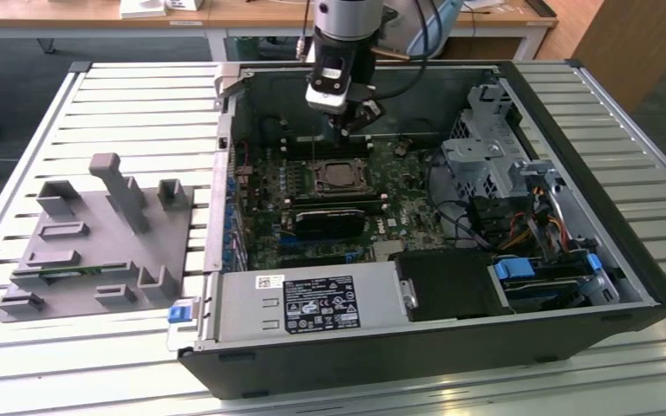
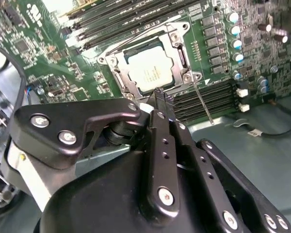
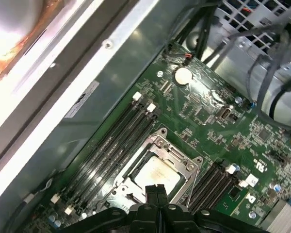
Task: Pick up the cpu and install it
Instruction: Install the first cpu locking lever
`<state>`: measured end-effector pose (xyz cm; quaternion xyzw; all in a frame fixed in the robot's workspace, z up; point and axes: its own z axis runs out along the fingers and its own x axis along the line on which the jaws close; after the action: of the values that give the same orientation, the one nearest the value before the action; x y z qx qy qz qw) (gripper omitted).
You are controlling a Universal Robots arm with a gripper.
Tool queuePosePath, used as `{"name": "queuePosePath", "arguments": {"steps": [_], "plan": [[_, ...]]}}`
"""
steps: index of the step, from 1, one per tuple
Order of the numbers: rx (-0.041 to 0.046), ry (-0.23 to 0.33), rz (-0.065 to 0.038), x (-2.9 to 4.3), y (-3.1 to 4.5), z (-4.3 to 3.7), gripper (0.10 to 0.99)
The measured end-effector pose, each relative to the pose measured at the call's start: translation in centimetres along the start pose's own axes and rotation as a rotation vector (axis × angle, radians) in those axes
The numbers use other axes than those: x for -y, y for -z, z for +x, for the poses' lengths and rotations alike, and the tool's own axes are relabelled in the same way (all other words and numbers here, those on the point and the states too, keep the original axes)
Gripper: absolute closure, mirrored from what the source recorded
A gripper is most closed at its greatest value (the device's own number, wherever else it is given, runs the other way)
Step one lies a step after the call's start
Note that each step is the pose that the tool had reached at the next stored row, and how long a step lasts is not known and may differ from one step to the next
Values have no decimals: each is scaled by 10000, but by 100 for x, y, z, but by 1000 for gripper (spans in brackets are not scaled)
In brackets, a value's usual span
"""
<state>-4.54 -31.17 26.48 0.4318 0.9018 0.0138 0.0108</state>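
While its fingers are pressed together and hold nothing, the gripper [image 2: 160,99] hangs just above the cpu [image 2: 153,72], which lies flat in the socket frame [image 3: 157,158] on the green motherboard [image 1: 356,204]. Black memory slots [image 3: 111,145] run on both sides of the socket. Outside the computer case [image 1: 610,260], a grey holder [image 1: 90,247] stands on the slatted table [image 1: 114,113].

In both wrist views the gripper [image 2: 160,104] [image 3: 155,190] is cut off by the picture's edge, and its fingertips cover one edge of the cpu [image 2: 153,73] [image 3: 155,174]. In the exterior view the arm [image 1: 345,22] is cut off at the top, and the label [image 1: 319,305] print is too small to read.
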Motion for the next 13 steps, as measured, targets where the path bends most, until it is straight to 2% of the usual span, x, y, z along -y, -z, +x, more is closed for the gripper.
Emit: {"name": "queuePosePath", "arguments": {"steps": [13], "plan": [[-80,2331,-17,0,0,0,980]]}}
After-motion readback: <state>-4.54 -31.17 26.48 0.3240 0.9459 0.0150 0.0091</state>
